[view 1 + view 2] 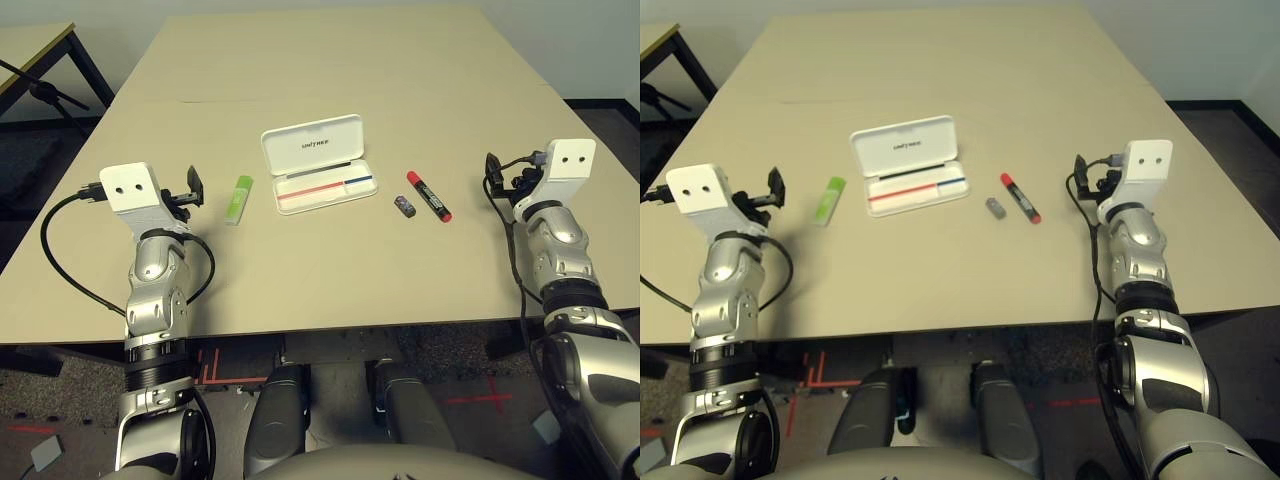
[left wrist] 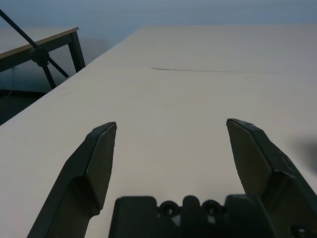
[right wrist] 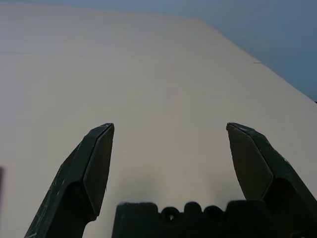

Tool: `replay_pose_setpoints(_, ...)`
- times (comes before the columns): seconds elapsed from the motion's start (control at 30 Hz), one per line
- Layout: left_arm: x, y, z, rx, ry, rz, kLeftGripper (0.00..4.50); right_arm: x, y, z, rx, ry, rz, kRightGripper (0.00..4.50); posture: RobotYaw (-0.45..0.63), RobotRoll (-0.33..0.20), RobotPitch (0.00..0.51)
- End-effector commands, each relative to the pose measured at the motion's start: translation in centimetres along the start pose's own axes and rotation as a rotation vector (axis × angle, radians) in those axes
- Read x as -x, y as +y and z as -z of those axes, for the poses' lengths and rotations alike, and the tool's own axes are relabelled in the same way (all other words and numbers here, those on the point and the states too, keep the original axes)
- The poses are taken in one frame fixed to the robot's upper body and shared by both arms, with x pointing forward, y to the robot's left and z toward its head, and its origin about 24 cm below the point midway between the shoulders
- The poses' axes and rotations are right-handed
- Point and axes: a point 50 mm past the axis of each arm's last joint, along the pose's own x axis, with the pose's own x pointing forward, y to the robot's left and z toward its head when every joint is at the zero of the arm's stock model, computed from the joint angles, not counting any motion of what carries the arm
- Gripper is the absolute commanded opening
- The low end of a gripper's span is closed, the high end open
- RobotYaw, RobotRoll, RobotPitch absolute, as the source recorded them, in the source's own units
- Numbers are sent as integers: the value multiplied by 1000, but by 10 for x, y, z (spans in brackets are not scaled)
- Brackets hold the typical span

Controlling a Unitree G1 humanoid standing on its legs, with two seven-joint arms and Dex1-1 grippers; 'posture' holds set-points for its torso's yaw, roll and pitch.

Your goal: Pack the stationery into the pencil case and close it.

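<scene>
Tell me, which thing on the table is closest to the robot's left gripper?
The lime-green stick. It lies alone on the left of the open pencil case, beside the left gripper; the red marker and small dark block lie on the right.

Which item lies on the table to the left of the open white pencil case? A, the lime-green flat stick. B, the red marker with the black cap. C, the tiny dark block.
A: the lime-green flat stick lies left of the open white plastic pencil case; the red marker and the tiny dark block lie to its right.
</scene>
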Motion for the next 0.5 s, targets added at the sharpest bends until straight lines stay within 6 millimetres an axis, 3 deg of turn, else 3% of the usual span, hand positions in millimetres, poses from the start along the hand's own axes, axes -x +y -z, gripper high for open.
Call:
replay_pose_setpoints(0.03,1,3,8,-13,29,-5,4471,-1,5,-1,-11,-1,-17,4500,51,0,113)
replay_pose_setpoints(0.33,-6,6,-1,-7,-2,43,4471,-4,11,-6,-23,-17,-57,4500,39,0,89)
replay_pose_setpoints(0.5,-8,-11,-11,-23,-28,317,4471,-1,16,-9,-7,-25,-165,4500,25,0,75)
